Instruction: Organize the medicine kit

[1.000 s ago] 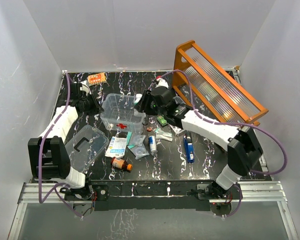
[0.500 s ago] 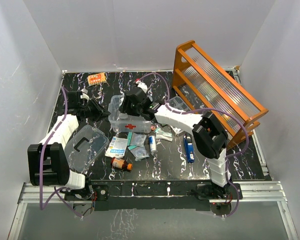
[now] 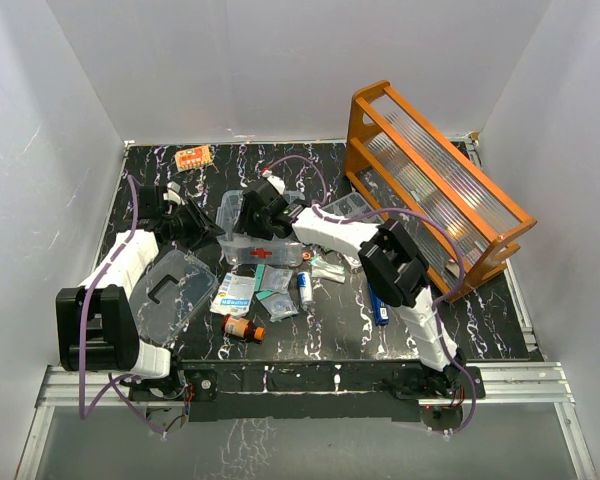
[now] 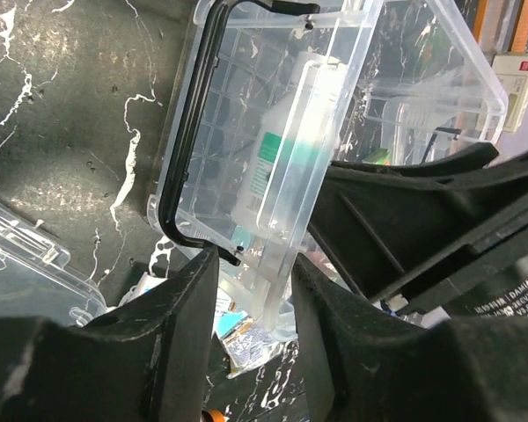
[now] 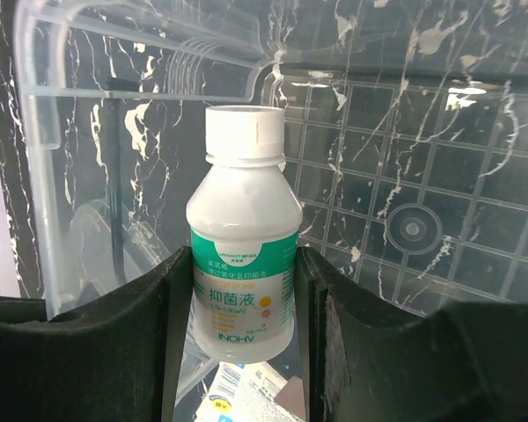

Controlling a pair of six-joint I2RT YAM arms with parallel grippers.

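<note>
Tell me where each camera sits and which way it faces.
Top: fixed above, behind the bases, looking down at the table; left arm, right arm show.
Left wrist: beside the clear box, facing its wall; left tool at bottom.
Right wrist: facing into the box; right tool grips a white bottle.
Both wrists share box and bottle.

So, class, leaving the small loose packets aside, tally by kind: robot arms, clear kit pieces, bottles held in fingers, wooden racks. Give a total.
robot arms: 2, left arm and right arm
clear kit pieces: 3, box, lid and tray
white bottle held in fingers: 1
orange wooden rack: 1
Total: 7
</note>
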